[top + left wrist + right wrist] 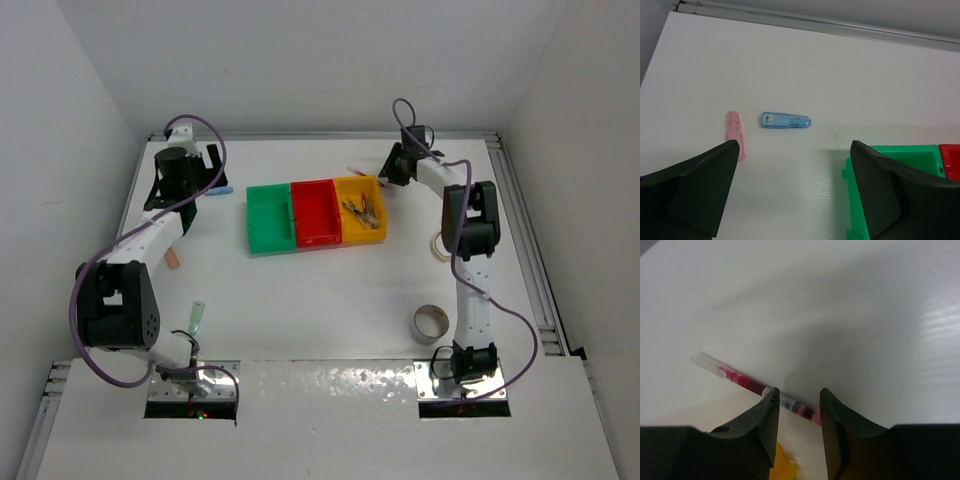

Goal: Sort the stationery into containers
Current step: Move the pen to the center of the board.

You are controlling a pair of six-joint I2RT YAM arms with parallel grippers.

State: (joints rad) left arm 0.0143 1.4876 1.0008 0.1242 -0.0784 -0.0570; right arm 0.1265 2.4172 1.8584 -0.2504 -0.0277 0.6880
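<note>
Right gripper point(797, 394) jaws part-open, empty. Thin red pen with clear cap point(747, 381) lies crosswise at tips, spanning gap. Likely light, stiff, slick, prone to roll; pinch mid-barrel. Left gripper point(794, 150) jaws wide, empty; short translucent blue piece point(785, 120) just ahead, centred.

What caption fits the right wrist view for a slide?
Open right hand straddling a red pen on the white table, yellow bin corner below.

White arms point(150, 240), black joints point(115, 305), purple cables point(215, 140)
</note>
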